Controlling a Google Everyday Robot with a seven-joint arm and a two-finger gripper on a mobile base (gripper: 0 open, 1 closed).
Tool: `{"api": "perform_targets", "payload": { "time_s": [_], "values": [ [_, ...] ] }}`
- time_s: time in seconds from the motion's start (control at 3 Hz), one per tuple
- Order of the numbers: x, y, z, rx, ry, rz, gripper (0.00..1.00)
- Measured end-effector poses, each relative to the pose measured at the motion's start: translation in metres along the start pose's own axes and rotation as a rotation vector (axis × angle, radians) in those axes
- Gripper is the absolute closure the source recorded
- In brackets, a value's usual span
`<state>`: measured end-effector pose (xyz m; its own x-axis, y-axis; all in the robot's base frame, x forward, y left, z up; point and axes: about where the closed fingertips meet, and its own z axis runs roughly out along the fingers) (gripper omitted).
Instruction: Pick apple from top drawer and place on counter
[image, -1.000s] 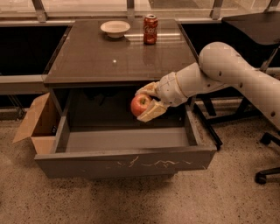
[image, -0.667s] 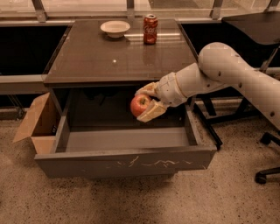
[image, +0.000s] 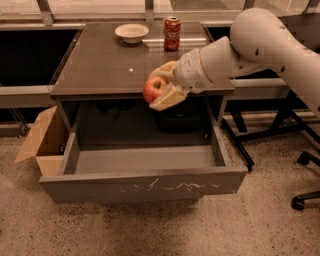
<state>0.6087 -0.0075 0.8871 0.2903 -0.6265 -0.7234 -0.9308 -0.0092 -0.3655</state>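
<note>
My gripper (image: 159, 88) is shut on the red apple (image: 153, 88) and holds it at the front edge of the counter (image: 100, 60), about level with the tabletop. The arm reaches in from the right. The top drawer (image: 145, 186) stands pulled open below, its grey front panel marked with white scratches, and some dark things lie at its back.
A white bowl (image: 131, 32) and a red soda can (image: 172, 33) stand at the back of the counter. An open brown cardboard box (image: 42, 140) sits on the floor left of the drawer. Chair legs (image: 300, 165) stand at the right.
My gripper has lifted the apple up out of the open drawer to the level of the counter's front edge.
</note>
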Motion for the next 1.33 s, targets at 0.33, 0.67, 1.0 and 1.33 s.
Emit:
{"api": "perform_targets", "payload": {
  "time_s": [0.33,0.67,1.0,1.33],
  "values": [
    [-0.008,-0.027,-0.013,0.077,0.007,0.062,1.00],
    [0.002,-0.056,-0.025,0.162,-0.046,0.141,1.00],
    [0.017,-0.082,-0.024,0.182,-0.054,0.199,1.00],
    [0.028,-0.115,-0.024,0.171,-0.044,0.212,1.00]
  ]
}}
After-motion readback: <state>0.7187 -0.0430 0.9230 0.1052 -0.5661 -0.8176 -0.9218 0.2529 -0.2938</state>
